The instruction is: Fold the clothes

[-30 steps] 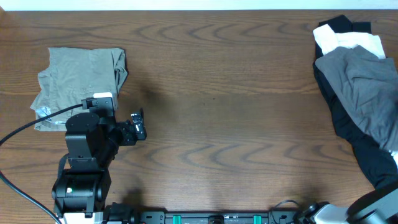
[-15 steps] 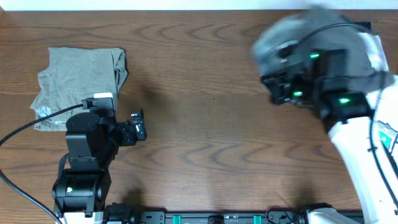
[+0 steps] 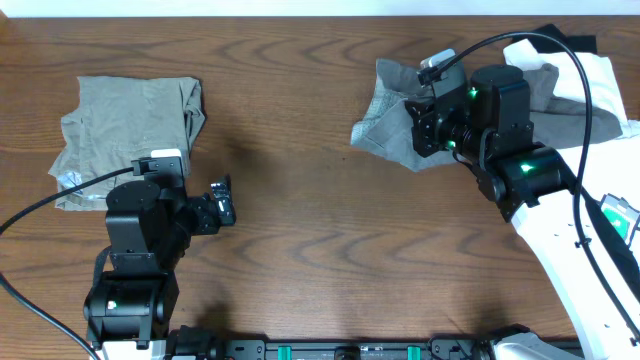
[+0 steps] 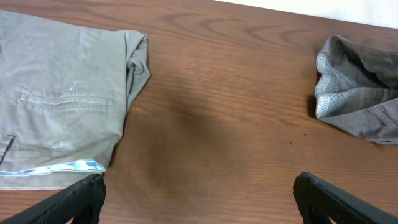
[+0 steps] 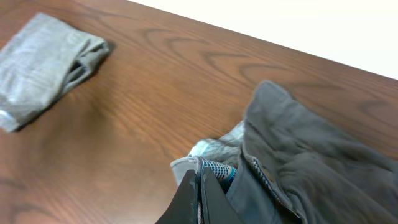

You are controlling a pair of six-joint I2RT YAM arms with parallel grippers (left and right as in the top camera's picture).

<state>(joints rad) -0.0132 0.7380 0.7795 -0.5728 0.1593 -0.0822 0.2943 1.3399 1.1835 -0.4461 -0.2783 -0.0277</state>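
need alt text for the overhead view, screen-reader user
The right fingers are shut on the grey shorts, holding them bunched, right of centre on a wooden table. Folded khaki shorts lie far left, near the left fingers, which are open and empty; white and black garments sit at the right edge.

The table (image 3: 320,210) is finished in dark brown wood grain. The grey shorts (image 3: 387,118) are rendered in mid-grey, with a pale speckled lining (image 4: 343,99). Well apart from the grey shorts, khaki-beige shorts (image 3: 125,125) are seen; just beside the grey shorts, a white garment (image 3: 600,72) and a black garment (image 3: 570,42) are seen.
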